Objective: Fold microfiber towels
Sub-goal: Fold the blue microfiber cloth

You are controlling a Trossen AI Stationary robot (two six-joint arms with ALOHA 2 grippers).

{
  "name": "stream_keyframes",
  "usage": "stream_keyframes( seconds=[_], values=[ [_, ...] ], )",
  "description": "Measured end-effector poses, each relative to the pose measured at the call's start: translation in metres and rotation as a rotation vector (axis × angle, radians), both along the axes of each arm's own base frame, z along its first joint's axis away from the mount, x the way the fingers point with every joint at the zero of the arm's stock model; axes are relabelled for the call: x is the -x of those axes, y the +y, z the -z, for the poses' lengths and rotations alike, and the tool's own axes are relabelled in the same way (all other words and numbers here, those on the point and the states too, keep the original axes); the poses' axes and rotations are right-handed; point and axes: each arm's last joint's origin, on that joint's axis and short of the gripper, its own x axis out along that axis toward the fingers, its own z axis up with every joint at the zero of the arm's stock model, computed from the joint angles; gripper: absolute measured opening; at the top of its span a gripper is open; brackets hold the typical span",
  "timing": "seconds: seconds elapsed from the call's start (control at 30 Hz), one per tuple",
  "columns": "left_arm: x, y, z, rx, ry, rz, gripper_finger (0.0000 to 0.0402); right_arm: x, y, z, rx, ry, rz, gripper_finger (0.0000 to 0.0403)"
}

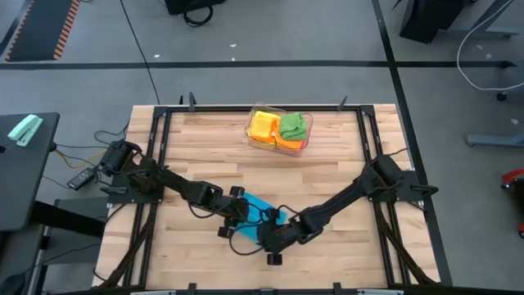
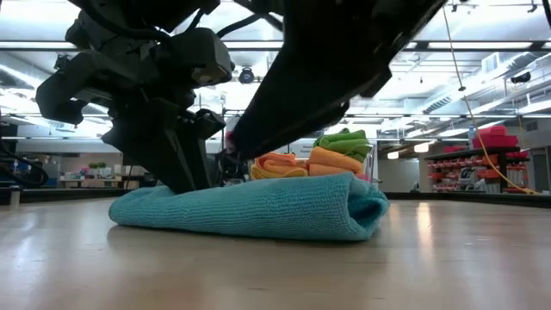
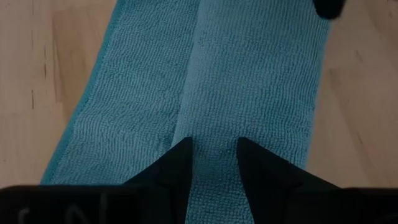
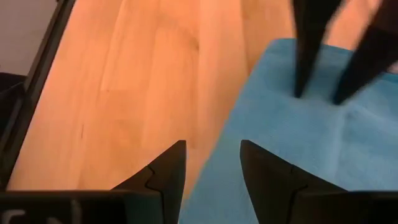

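Both grippers [image 1: 246,223] [image 1: 274,238] over the blue towel [image 2: 258,207], fingers [image 3: 180,165] part-spread, grip unclear; risks unfolding if edges slip.

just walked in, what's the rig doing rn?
Folding towels. Both arms are over a blue towel lying folded on the near part of the wooden table. The left gripper is pressed onto its top layer with the jaws a little apart; the right gripper is above its edge. Orange and green towels sit in a clear tray at the far edge.
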Motion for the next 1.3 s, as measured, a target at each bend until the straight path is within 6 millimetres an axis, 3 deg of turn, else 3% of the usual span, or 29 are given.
stream_keyframes(
  seconds=[0.27, 0.5, 0.63, 0.8, 0.93, 1.1, 1.3],
  values=[
    [0.001, 0.000, 0.000, -0.003, 0.008, 0.000, 0.0138, -0.002, -0.002, 0.008, 0.044, -0.095, 0.013, 0.0161],
    [0.001, 0.000, 0.001, -0.005, 0.008, 0.001, 0.0128, 0.019, -0.017, 0.044, -0.086, -0.200, 0.045, 0.0161],
    [0.001, 0.000, 0.000, -0.004, 0.007, 0.001, 0.0131, 0.036, -0.024, 0.062, -0.111, -0.150, 0.100, 0.0161],
    [0.000, 0.000, 0.000, -0.004, 0.005, 0.001, 0.0134, 0.041, -0.024, 0.065, -0.141, -0.138, 0.119, 0.0161],
    [0.002, 0.000, -0.009, 0.000, -0.005, 0.004, 0.0126, 0.040, -0.023, 0.059, -0.135, -0.130, 0.090, 0.0161],
    [0.008, 0.004, -0.033, -0.001, -0.055, 0.014, 0.0117, 0.042, -0.023, 0.025, -0.175, -0.180, 0.083, 0.0161],
    [0.003, 0.031, -0.041, -0.002, -0.086, -0.100, 0.0130, 0.062, -0.045, 0.000, -0.169, -0.017, 0.280, 0.0161]
  ],
)
